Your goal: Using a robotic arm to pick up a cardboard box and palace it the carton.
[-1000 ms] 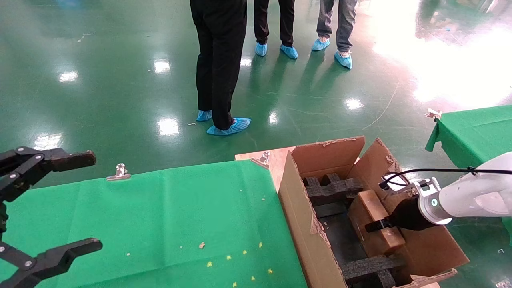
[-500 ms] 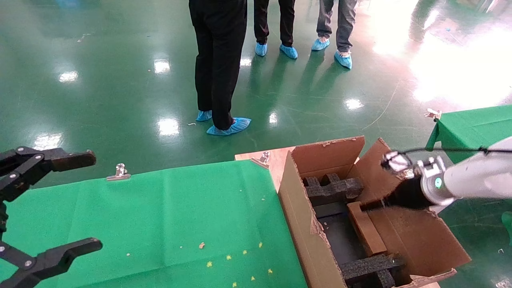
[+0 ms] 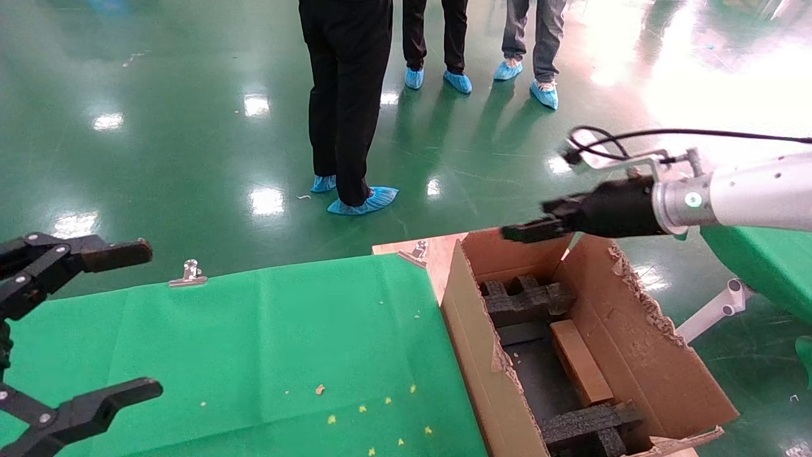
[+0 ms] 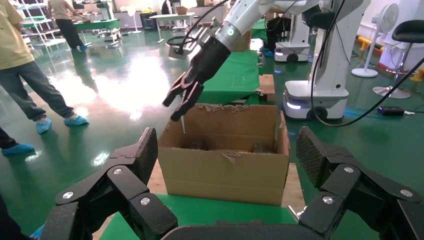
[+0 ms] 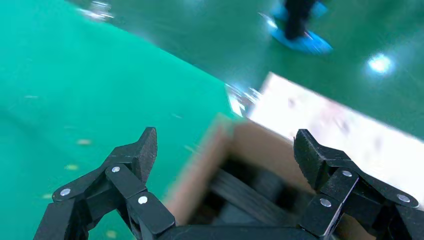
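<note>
Right pincer (image 3: 530,228) (empty, spread) moves above carton's far edge, away from cardboard box (image 3: 580,362) inside.

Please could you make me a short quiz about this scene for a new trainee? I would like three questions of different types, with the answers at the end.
1. True or false: the right gripper is holding the cardboard box.
2. Fill in: the left gripper hangs over the green cloth with its fingers ___.
3. Where does the cardboard box lie?
A) on the green cloth
B) inside the carton, between the black foam inserts
C) in the left gripper

Key:
1. False. The right gripper is open and empty, above the carton's far flap.
2. Open.
3. B.
</note>
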`<action>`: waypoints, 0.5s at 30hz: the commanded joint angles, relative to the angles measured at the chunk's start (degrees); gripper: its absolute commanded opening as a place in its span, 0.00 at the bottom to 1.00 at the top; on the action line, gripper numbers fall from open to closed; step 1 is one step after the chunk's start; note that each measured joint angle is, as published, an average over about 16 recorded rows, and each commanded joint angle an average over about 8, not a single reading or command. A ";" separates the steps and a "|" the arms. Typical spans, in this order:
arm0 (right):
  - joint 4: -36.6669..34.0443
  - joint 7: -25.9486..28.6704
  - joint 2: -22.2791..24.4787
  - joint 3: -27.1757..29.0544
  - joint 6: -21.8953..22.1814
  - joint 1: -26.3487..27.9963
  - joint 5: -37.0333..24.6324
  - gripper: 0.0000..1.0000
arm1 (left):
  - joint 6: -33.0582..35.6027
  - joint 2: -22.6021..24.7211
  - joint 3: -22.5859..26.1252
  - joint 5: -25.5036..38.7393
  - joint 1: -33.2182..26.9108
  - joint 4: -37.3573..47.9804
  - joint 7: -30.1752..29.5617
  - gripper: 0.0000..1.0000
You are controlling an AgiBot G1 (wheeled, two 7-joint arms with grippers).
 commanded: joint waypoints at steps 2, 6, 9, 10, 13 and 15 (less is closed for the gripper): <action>8.40 -0.56 2.19 1.14 0.20 0.76 1.40 1.00 | 0.00 0.00 0.00 0.00 0.00 0.00 0.00 1.00; 16.34 -0.40 3.90 2.03 -0.45 0.54 3.68 1.00 | 0.00 0.00 0.00 0.00 0.00 0.00 0.00 1.00; 20.40 -0.50 4.69 2.50 -1.18 0.35 5.21 1.00 | -0.01 0.00 0.00 -0.01 0.00 0.01 0.00 1.00; 21.21 -0.53 4.84 2.60 -1.35 0.30 5.57 1.00 | -0.01 -0.01 0.00 -0.01 0.01 0.01 0.01 1.00; 22.58 -0.59 5.10 2.81 -1.63 0.27 6.16 1.00 | -0.01 -0.01 0.00 -0.02 0.01 0.02 0.01 1.00; 22.03 -0.58 5.02 2.77 -1.57 0.20 6.02 1.00 | -0.01 -0.01 0.00 -0.02 0.01 0.02 0.01 1.00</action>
